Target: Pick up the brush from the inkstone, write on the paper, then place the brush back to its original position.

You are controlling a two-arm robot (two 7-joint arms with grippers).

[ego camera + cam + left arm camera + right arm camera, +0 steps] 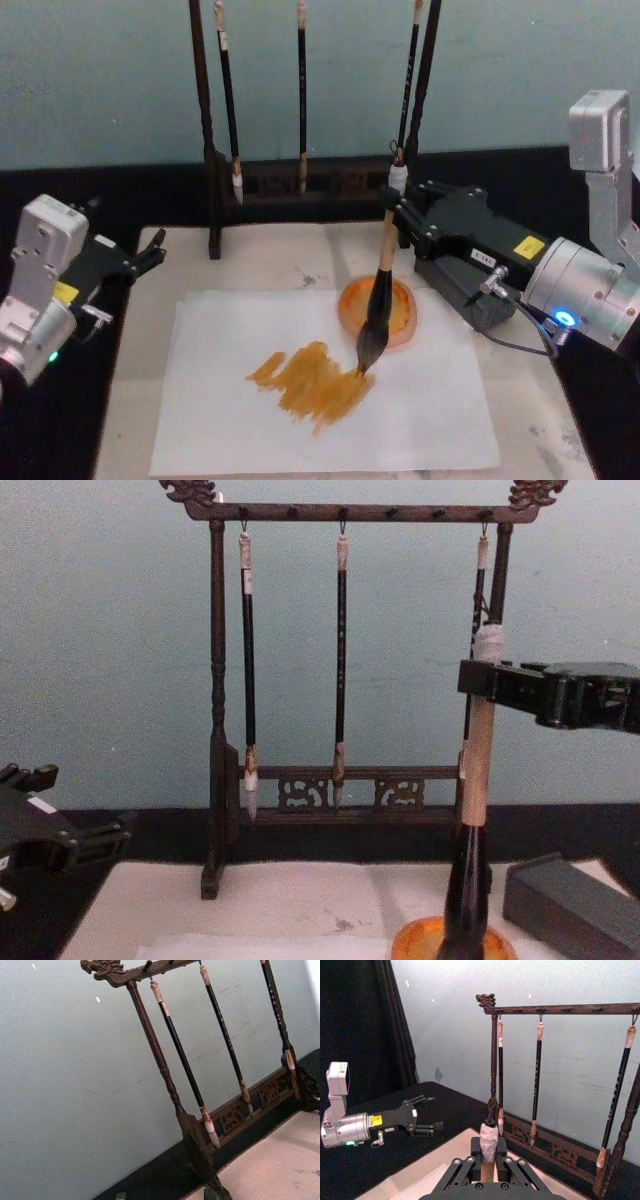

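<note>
**Brush tip set down on the paper**

The brush (383,262) is pinched near its white top end by the right gripper (399,206), and the jaws are pressed tight on the handle. The brush is held almost upright, leaning a little. Its dark tip is set down on the paper (430,410), at the right end of a patch of orange-brown strokes (310,382). The strokes are spread across the middle of the sheet. Bare white paper is seen all round them, most of it toward the near edge and the right edge.

The paper is laid flat on the near half of the cream mat (265,262). The inkstone (403,320) (a round orange dish) is seen just behind the black part of the brush, at the far edge of the paper and right of the middle. A dark grey block (566,900) is placed at the right side of the mat, near the dish and below the body of the right gripper.

A dark wooden rack (214,680) is stood at the far edge of the mat. Three slim brushes (341,650) are hung from its top bar, and the top of the held brush is close to the right one.

The left gripper (153,252) is parked over the black tabletop (120,200) by the left edge of the mat, well apart from the paper. Its jaws are spread and nothing is held between them. Open room is seen on the left part of the mat, between this gripper and the strokes.
</note>
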